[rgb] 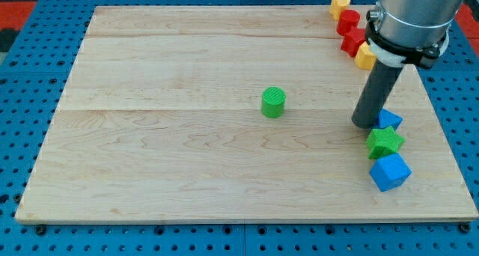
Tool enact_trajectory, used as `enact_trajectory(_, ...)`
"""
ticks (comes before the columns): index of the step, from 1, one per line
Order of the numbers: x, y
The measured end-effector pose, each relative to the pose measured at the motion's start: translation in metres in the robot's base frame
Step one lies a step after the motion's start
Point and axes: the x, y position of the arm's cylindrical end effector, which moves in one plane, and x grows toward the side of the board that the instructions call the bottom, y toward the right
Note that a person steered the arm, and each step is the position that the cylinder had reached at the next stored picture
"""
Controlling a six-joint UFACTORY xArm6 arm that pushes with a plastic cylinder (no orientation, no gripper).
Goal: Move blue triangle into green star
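Bright, even overhead light; soft short shadows, sharp focus.

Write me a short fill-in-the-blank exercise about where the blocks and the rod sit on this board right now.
1. My tip rests just to the view's left of the blue ____.
2. The green star lies between the blue triangle and the blue ____.
3. The block alone near the board's middle is the green ____.
4. The yellow block at the view's top lies beside a ____ block.

Missing words: triangle; cube; cylinder; red
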Motion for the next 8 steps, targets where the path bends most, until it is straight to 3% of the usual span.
enact_trajectory(1,-0.031,0.021)
enact_trajectory(2,0.019,0.079)
enact_trajectory(3,0.042,0.046)
enact_trajectory(4,0.04,0.002)
enact_trajectory(5,0.021,0.039)
enact_trajectory(6,-0.026,0.06)
enact_trajectory(7,-0.01,0.004)
enact_trajectory(8,0.03,-0.01)
